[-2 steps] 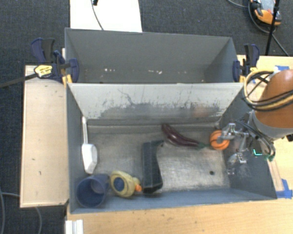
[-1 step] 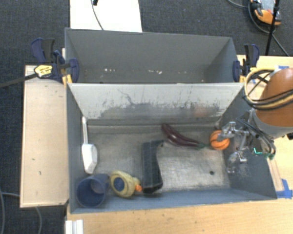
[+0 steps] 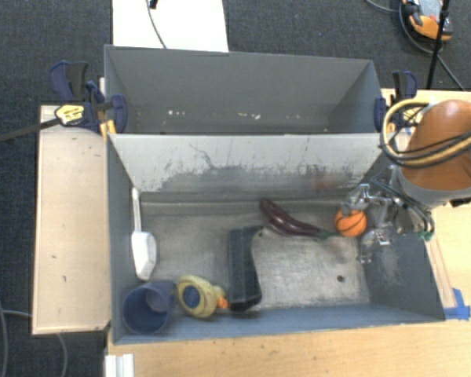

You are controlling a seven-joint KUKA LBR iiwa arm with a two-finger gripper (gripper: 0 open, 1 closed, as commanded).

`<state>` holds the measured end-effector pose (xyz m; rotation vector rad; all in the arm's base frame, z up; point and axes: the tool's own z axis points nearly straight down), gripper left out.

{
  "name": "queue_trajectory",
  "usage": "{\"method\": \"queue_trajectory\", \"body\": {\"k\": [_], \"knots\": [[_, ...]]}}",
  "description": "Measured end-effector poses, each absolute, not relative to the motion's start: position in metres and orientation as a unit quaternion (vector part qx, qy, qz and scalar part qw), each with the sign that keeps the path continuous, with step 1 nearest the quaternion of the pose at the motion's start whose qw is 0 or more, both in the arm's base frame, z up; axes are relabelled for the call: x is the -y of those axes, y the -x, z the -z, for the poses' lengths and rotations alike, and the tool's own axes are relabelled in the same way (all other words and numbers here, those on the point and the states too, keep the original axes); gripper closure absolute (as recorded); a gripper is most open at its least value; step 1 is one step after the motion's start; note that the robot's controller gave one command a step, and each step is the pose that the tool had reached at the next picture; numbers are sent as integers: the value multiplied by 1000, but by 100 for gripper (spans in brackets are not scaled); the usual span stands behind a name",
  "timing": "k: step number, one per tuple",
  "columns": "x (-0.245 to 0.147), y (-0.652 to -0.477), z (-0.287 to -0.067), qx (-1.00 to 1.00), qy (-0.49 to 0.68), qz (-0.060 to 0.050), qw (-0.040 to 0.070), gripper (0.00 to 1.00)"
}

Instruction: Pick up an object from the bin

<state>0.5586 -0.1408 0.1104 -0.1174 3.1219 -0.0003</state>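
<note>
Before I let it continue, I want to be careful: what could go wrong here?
The gripper is close to the bin's right wall and might scrape it. The small orange ball beside it is round and may roll away. The purple eggplant-like toy lies next to the ball and could get pushed.

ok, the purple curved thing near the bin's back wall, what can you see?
The purple curved thing looks like a toy aubergine: dark, glossy, plastic-looking, long and bent, greenish at its right tip. It lies flat on the bin floor near the back wall, right of centre. That tip reaches toward the orange ball beside the gripper; contact unclear.
</note>
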Motion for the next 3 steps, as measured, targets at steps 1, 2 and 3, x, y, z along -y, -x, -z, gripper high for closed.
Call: {"method": "queue_trajectory", "body": {"k": [1, 2, 3], "knots": [[141, -551, -75, -1000, -30, -2, 1, 100], [141, -551, -75, -1000, -29, -2, 1, 100], [137, -552, -124, -999, -36, -1, -2, 100]]}}
